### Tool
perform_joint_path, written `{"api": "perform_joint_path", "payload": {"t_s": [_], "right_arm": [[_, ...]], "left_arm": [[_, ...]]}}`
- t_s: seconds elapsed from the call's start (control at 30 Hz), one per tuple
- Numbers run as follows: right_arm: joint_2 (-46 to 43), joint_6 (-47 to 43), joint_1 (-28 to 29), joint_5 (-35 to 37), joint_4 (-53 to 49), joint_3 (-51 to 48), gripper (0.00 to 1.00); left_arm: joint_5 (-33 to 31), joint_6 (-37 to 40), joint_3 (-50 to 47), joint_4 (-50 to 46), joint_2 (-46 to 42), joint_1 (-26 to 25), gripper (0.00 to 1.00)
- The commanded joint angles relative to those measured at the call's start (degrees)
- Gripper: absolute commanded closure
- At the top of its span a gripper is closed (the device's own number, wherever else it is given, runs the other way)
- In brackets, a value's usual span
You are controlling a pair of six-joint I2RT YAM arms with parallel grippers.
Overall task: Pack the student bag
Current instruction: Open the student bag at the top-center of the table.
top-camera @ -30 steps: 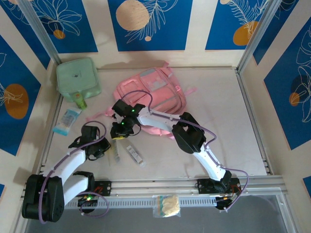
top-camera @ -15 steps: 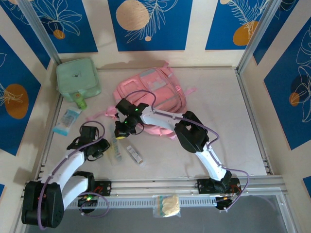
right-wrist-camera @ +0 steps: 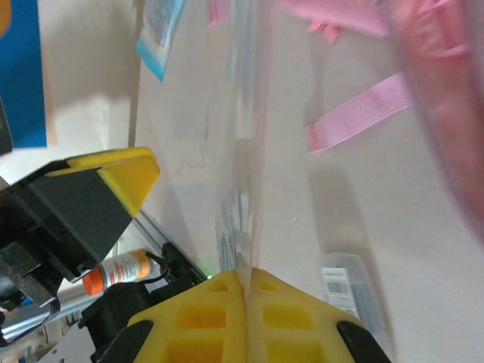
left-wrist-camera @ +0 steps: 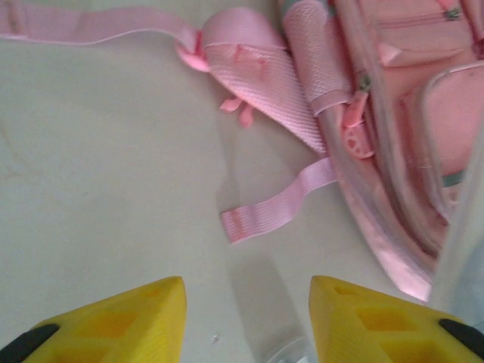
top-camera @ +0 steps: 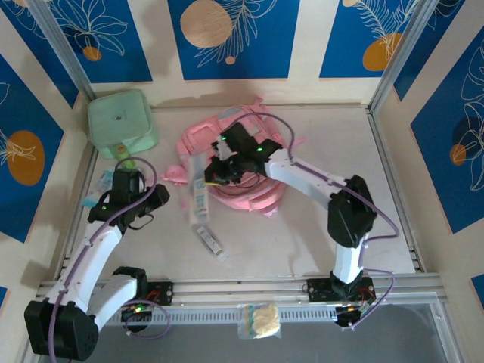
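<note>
Student bag [top-camera: 195, 142]: pink backpack, lying flat at the middle rear of the worktop [top-camera: 408, 189]. On my left wrist feed, two loose pink straps trail off it onto the bare surface.

Right end effector [right-wrist-camera: 246, 281]: fingers pressed together, clamped on a clear plastic pouch [top-camera: 199, 198]. The pouch hangs down just off the bag's left edge, above the worktop.

Left end effector [left-wrist-camera: 246, 321]: yellow fingers standing apart over the worktop, left of the bag and its straps.

Mint-green soft case [top-camera: 121, 121]: far-left corner, well apart from the bag.

Blue-and-white packet [right-wrist-camera: 160, 34]: flat on the worktop by the left wall, near my left arm.

Small labelled tube [top-camera: 210, 240]: flat on the worktop, nearer the arm bases than the hanging pouch.
</note>
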Motion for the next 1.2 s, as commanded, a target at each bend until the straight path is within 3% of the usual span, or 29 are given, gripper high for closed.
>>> {"api": "perform_joint_path", "payload": {"t_s": [0.0,0.3,0.5,0.7,1.0,1.17], "right_arm": [[-5.1,-1.2,-3.4,0.14,-0.9,-3.47,1.0],[-14.64,-2.7,-15.34,-1.34,-2.76,-11.7,1.0],[-18.72,-3.61,-23.03,-1.38,-3.94,-16.18,1.0],[-22.09,-2.67,-30.34,-1.86,-2.5,-22.4,1.0],[-27.79,-0.72,-38.19,0.53,-0.48,-28.98,1.0],[-29.39,0.08,-41.0,-0.42,0.8,-31.12,1.0]], "left_arm": [[-1.26,4.5,3.12,-0.12,1.95,-3.36,0.51],[-6.98,13.68,12.06,6.69,15.02,-19.37,0.41],[-11.06,28.93,20.29,10.33,26.5,-28.35,0.32],[-9.31,40.46,27.73,11.1,37.87,-31.34,0.26],[-11.49,50.09,36.15,12.72,50.78,-36.18,0.24],[-19.27,50.34,41.04,14.69,57.35,-37.68,0.23]]}}
